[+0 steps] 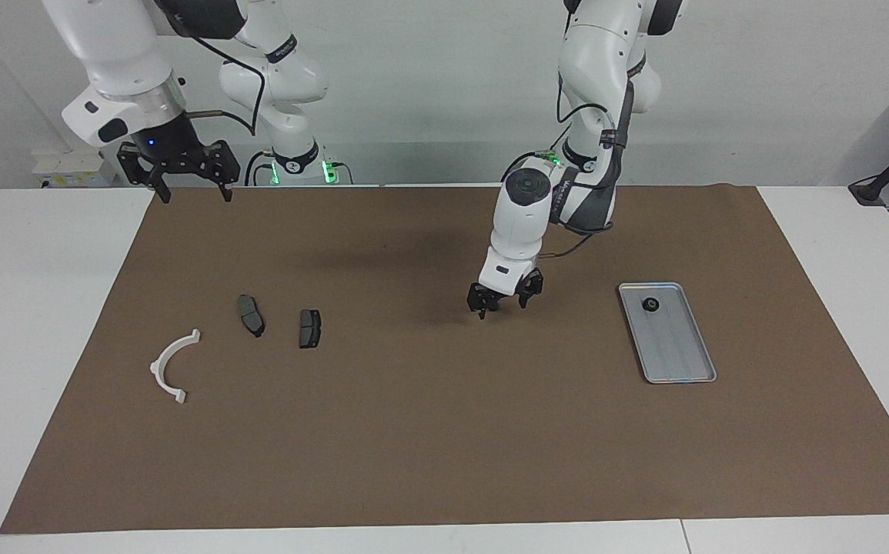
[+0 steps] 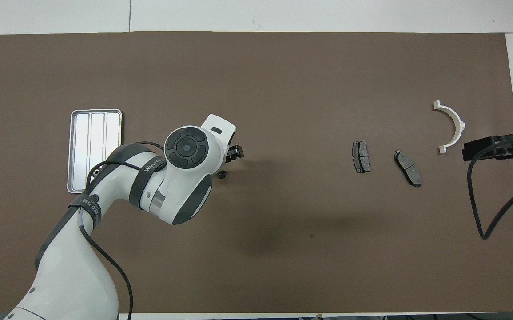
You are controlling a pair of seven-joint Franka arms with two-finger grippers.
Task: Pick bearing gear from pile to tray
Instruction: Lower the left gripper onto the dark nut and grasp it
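Bright, even overhead light fills both views; a soft, diffuse shadow pools on the brown mat (image 1: 444, 431) near frame center. Focus is sharp throughout, with mild glare on the silver tray (image 2: 75, 151).

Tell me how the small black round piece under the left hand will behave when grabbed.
The black round piece looks tiny and round, so it may roll or skid on the brown mat if nudged off-centre. It looks rigid, so probably won't deform. Being so low, it gives the open left hand little to pinch and could slip out.
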